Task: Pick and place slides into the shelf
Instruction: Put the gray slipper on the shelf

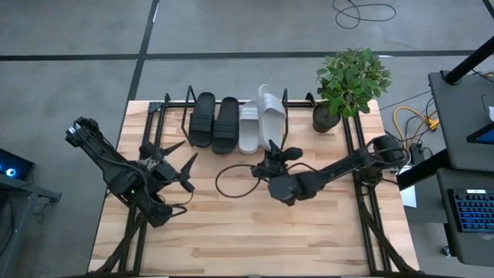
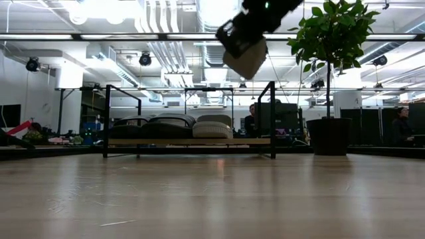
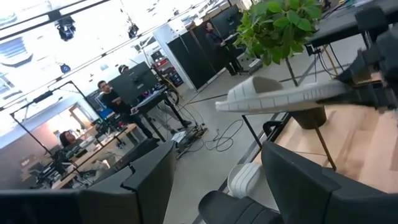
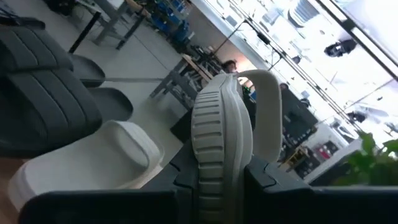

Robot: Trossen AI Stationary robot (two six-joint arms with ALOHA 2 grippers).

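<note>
At the left of the table the left gripper (image 1: 179,166) waits with its fingers spread and nothing between them, well clear of the work. Along the far edge stands the shelf (image 1: 174,103), and on its board lie three of the slides side by side: two black slides (image 1: 214,120) and, just beside them, one light grey slide (image 1: 248,128). To the right of that one, the right gripper (image 1: 272,151) pinches the fourth slide (image 1: 270,114) by one end; the sandal is held up in the air, tilted on edge, over the open slot at the shelf's right end. Farther right, a potted plant (image 1: 349,83) sits near the shelf's end loop. The likely trouble is in the lowering: held on edge, the slide could catch the wire frame or land on its grey neighbour. A grip so near the end may also let the rubber sag or twist as it descends.
</note>
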